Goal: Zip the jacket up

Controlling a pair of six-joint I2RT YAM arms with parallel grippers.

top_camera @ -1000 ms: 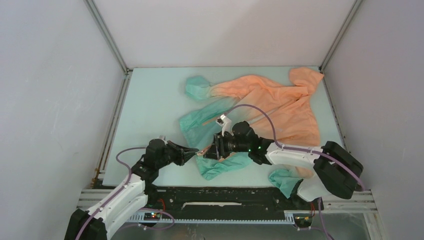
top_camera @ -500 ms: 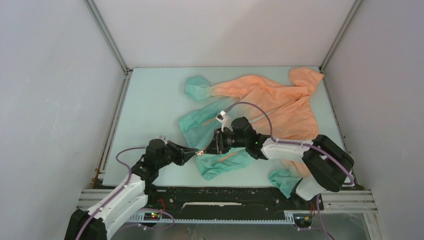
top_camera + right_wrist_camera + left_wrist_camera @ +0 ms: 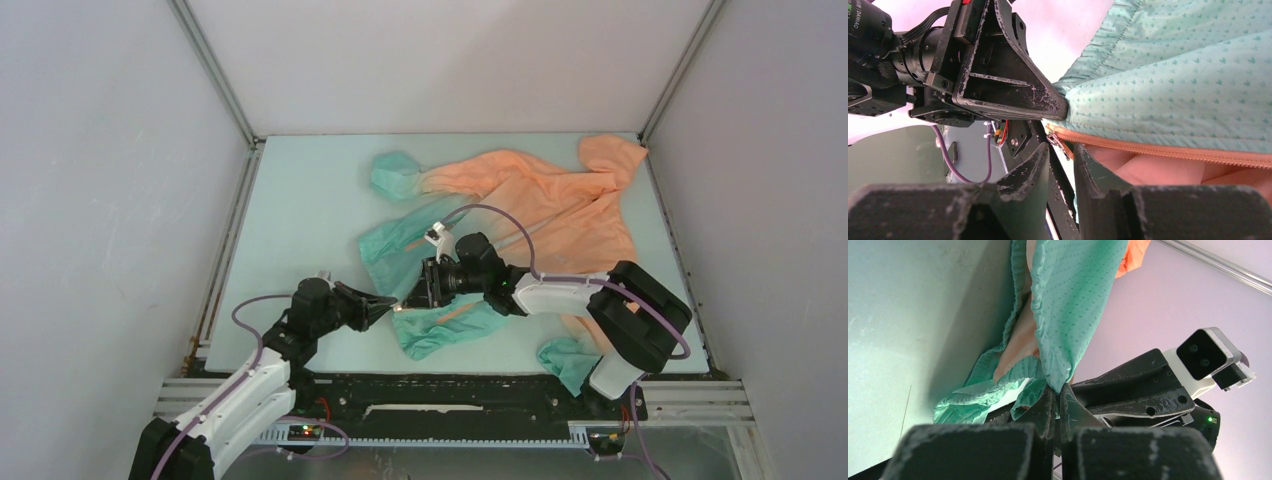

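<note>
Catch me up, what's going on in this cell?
Both arms are working at the hem of the jacket. The left pincer is shut on the teal hem corner, holding it raised. The right pincer faces it, jaws narrowly apart with the zipper pull between them, not clearly clamped. The pull sits at the hem end, so zipping has not started.

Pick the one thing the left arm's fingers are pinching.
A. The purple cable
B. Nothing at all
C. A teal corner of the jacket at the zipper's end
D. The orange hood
C: in the left wrist view the left fingers are pressed shut on a teal corner of the jacket, and the right wrist view shows that corner beside the orange zipper.
</note>
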